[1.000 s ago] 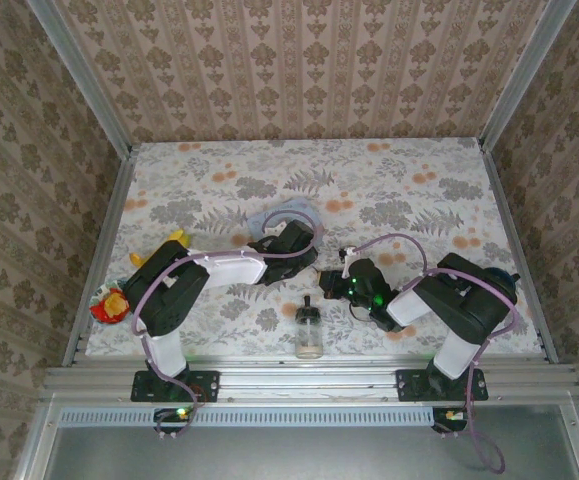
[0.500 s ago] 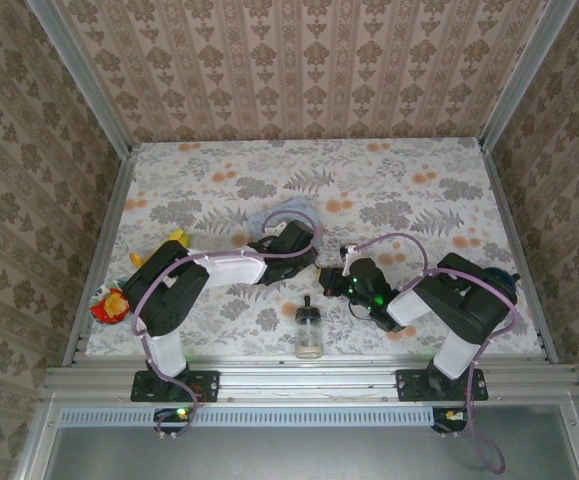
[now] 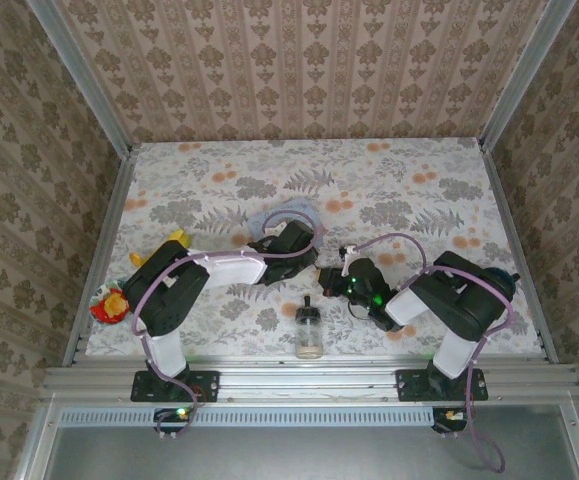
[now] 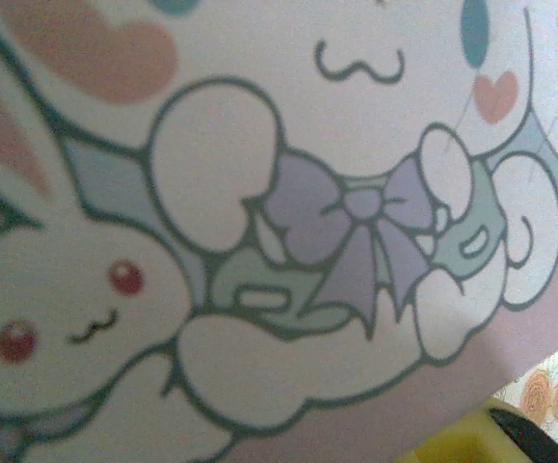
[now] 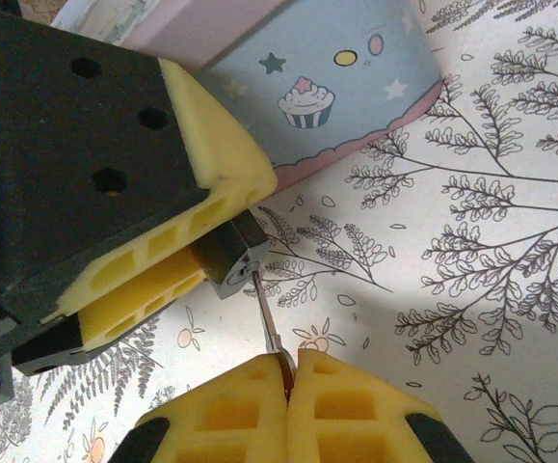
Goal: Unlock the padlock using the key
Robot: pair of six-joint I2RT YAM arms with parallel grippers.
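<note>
In the right wrist view the padlock [image 5: 230,253], a small dark metal block, sits pinched between the yellow fingers [image 5: 216,169] of my left gripper [image 3: 307,268], keyhole face turned toward me. A thin silver key [image 5: 268,318] points up at the keyhole with its tip against it. My right gripper [image 5: 288,374] is shut on the key's bow. From above, the two grippers meet at the table's near middle, the right gripper [image 3: 328,281] just right of the left. The padlock's shackle is hidden.
A pale blue cartoon tin [image 5: 346,92] lies right behind the padlock; its bunny lid [image 4: 259,241] is close under the left wrist camera. A glass bottle with a black cap [image 3: 309,331] stands near the front edge. A red and yellow toy [image 3: 109,303] lies far left.
</note>
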